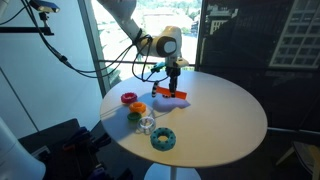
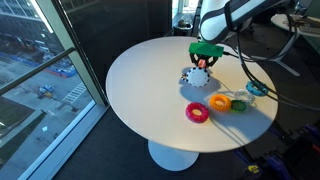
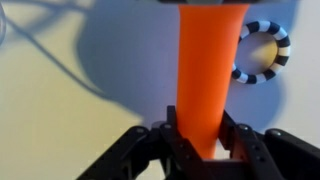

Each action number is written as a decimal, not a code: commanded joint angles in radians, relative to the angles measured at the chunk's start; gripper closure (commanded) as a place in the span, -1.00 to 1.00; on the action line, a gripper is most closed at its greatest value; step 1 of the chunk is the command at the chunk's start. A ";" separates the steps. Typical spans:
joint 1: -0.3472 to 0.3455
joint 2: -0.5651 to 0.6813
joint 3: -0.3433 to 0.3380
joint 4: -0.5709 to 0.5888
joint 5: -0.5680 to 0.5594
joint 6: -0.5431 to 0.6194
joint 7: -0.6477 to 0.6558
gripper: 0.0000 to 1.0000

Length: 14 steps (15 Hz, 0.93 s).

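My gripper [image 3: 200,128] is shut on a long thick orange piece [image 3: 206,60], which runs out from between the jaws. In an exterior view the gripper [image 1: 172,78] stands low over the round white table [image 1: 230,115], with the orange piece [image 1: 163,93] just below it beside a black-and-white striped ring [image 1: 179,99]. That ring also shows in the wrist view [image 3: 262,50], to the right of the orange piece. In an exterior view the gripper [image 2: 202,58] hangs right above the striped ring [image 2: 198,77].
Other toy rings lie on the table: a red one [image 1: 128,98] [image 2: 197,112], an orange one, a green one [image 1: 136,111], a clear one [image 1: 147,124] and a teal one [image 1: 163,139] [image 2: 257,89]. Cables hang behind the arm. A window wall stands close to the table.
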 commanded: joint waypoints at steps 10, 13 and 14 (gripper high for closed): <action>0.043 -0.060 -0.067 0.025 -0.089 -0.002 0.089 0.67; 0.056 -0.066 -0.083 0.029 -0.138 0.002 0.129 0.67; 0.062 -0.066 -0.089 0.029 -0.156 0.007 0.145 0.67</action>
